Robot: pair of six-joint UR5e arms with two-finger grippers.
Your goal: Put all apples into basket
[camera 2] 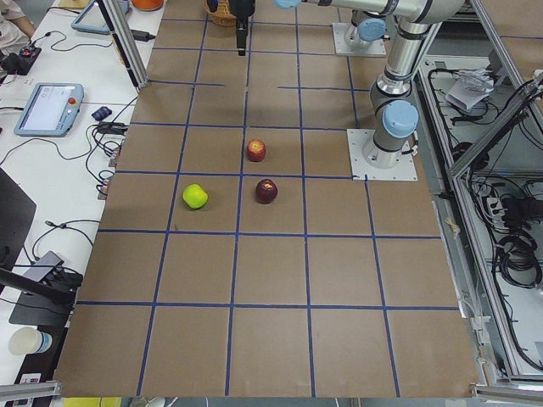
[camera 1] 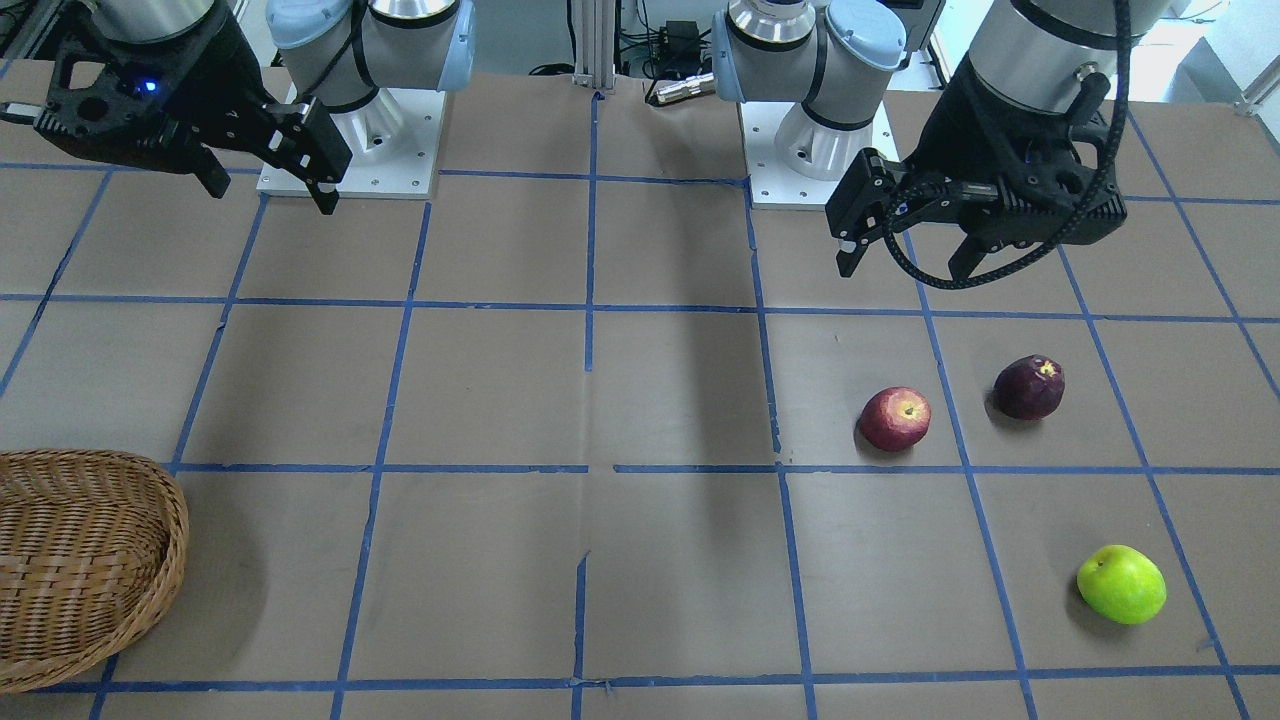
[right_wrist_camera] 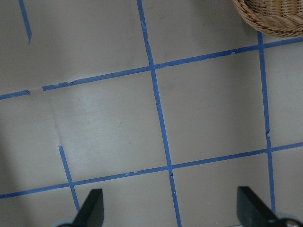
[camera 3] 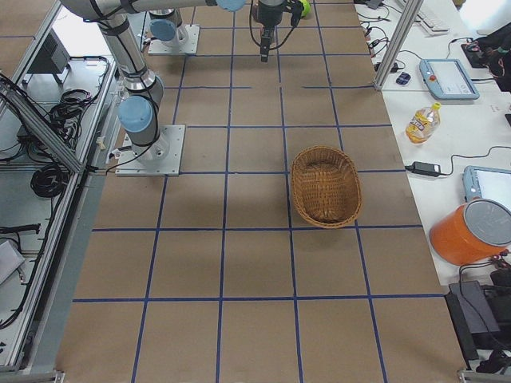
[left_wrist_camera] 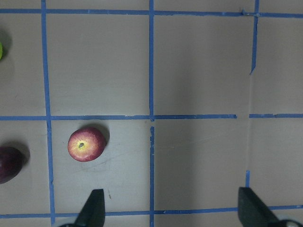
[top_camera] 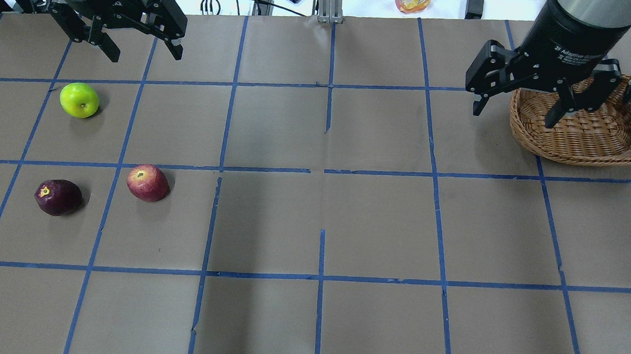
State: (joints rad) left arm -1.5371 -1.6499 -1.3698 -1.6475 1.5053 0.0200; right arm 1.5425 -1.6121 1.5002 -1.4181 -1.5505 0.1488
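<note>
Wicker basket (camera 1: 175,545) sat closest, at the robot's right end of the table (camera 1: 640,400). Well apart, at the left end, lay the green apple (camera 1: 1121,584), with the red apple (camera 1: 895,419) and maroon apple (camera 1: 1029,387) further back, near each other, not touching. Left gripper (camera 1: 903,268) hung above those three, right gripper (camera 1: 272,198) near the basket, both with fingers spread wide.

Overhead and front views oppose each other, sharing the apples (top_camera: 148,183); wrist cameras seemingly point straight down
</note>
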